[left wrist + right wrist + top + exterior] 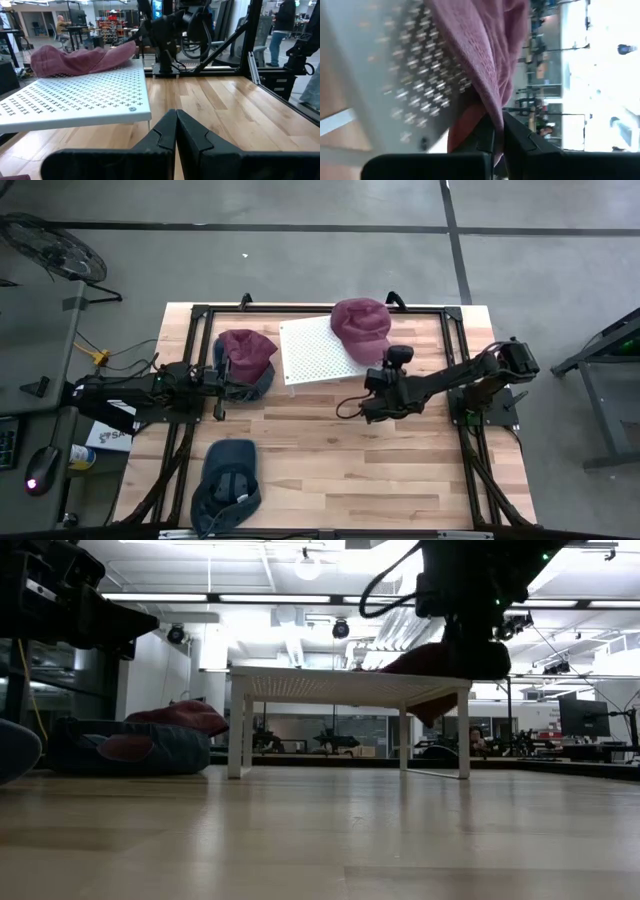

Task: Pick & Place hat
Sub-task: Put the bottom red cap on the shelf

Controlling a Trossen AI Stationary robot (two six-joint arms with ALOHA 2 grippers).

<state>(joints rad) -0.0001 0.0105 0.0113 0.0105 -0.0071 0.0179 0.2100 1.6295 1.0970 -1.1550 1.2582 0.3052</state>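
A maroon hat [360, 323] lies on the right end of a white perforated stand [312, 352], its edge hanging over the stand's side. My right gripper [381, 377] is at that edge and is shut on it; the low view shows it by the stand's right legs [470, 652]. My left gripper [222, 383], shut and holding nothing [176, 131], waits near the table's left edge. It is beside a second maroon hat [247, 348] that rests on a denim hat [258, 383]. My right gripper pinches the maroon hat's overhanging edge [496, 116] between its two fingers [517, 134], at the stand's right side. The rest of the hat [470, 45] lies on the stand's perforated top, and the cloth runs down into the shut fingers.
A dark blue hat [226, 483] lies near the table's near-left corner. A black frame [455, 320] runs around the wooden table top. Bare wood lies between the stand and the near edge [380, 470].
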